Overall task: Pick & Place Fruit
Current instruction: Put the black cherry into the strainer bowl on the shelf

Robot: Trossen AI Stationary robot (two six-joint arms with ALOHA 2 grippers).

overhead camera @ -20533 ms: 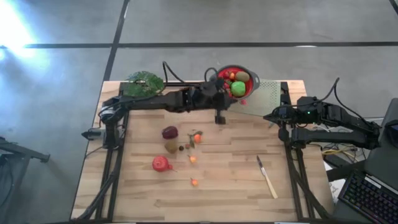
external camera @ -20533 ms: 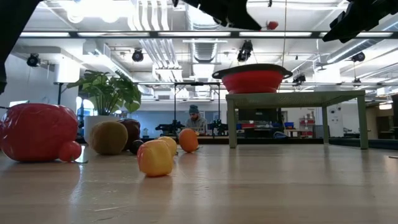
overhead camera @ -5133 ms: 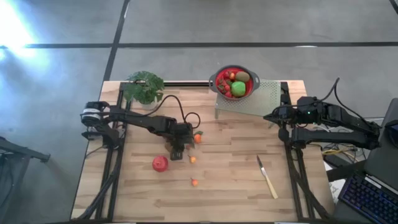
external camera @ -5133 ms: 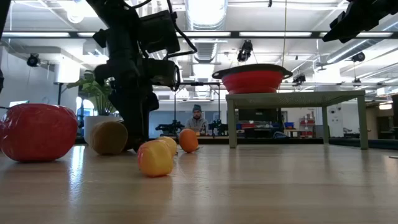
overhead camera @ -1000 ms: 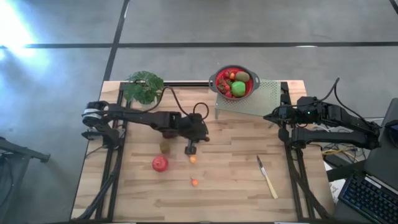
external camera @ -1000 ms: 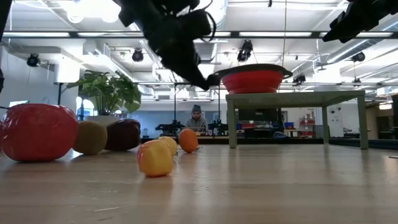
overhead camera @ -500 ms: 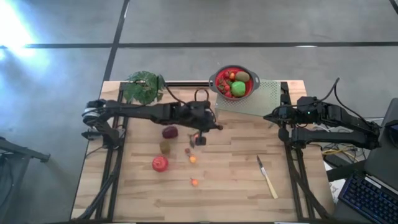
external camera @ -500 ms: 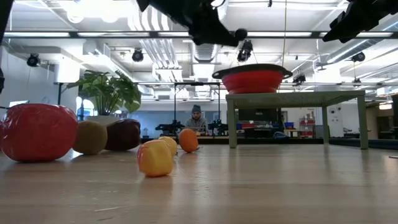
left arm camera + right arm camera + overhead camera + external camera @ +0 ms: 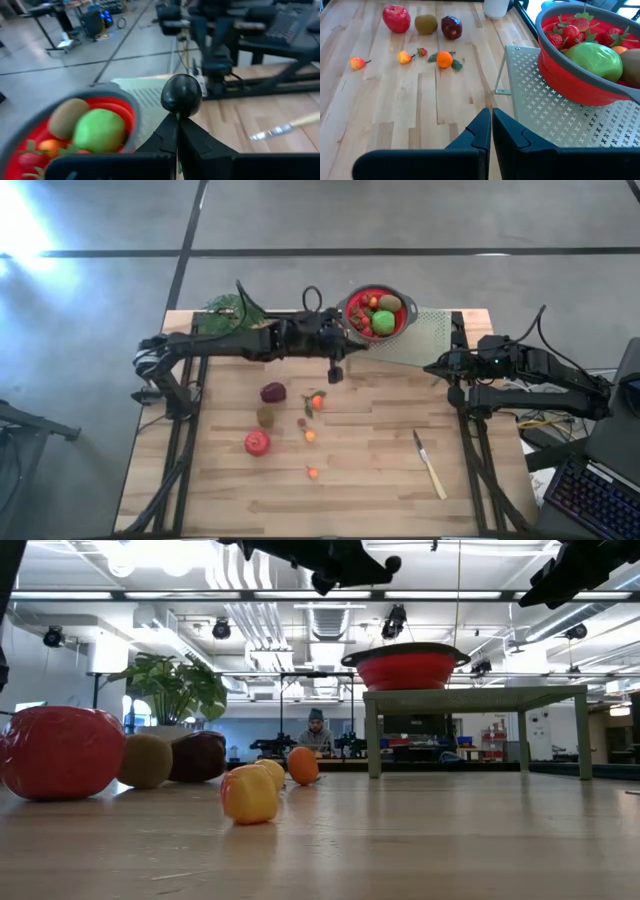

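Observation:
A small dark round fruit (image 9: 181, 95) sticks out past the tips of my left gripper (image 9: 178, 120), which is shut on it and raised above the table (image 9: 378, 568), just short of the red bowl (image 9: 378, 312). The bowl stands on a perforated stand (image 9: 428, 332) and holds a green fruit (image 9: 99, 131), a brown one and strawberries. Several fruits lie on the table: a dark red one (image 9: 273, 392), a brown one (image 9: 265, 416), a red one (image 9: 257, 443), an orange one (image 9: 317, 401) and small ones. My right gripper (image 9: 491, 117) waits shut at the right edge. My left gripper pinches the dark fruit at its near end (image 9: 178, 114), between the very tips of its two fingers. The fingers come about level from the table's left. The fruit is lifted clear and juts out beyond the fingertips (image 9: 392, 563).
A pale-handled knife (image 9: 430, 464) lies near the right front of the table. A potted plant (image 9: 228, 315) stands at the far left corner, partly under my left arm. Bare wood lies between the knife and the fruits.
My left gripper has risen and gone toward the table's far edge and the red bowl, tipping up from pointing down to about level. It stays shut on the small dark fruit, which has gone up with it, high above the table.

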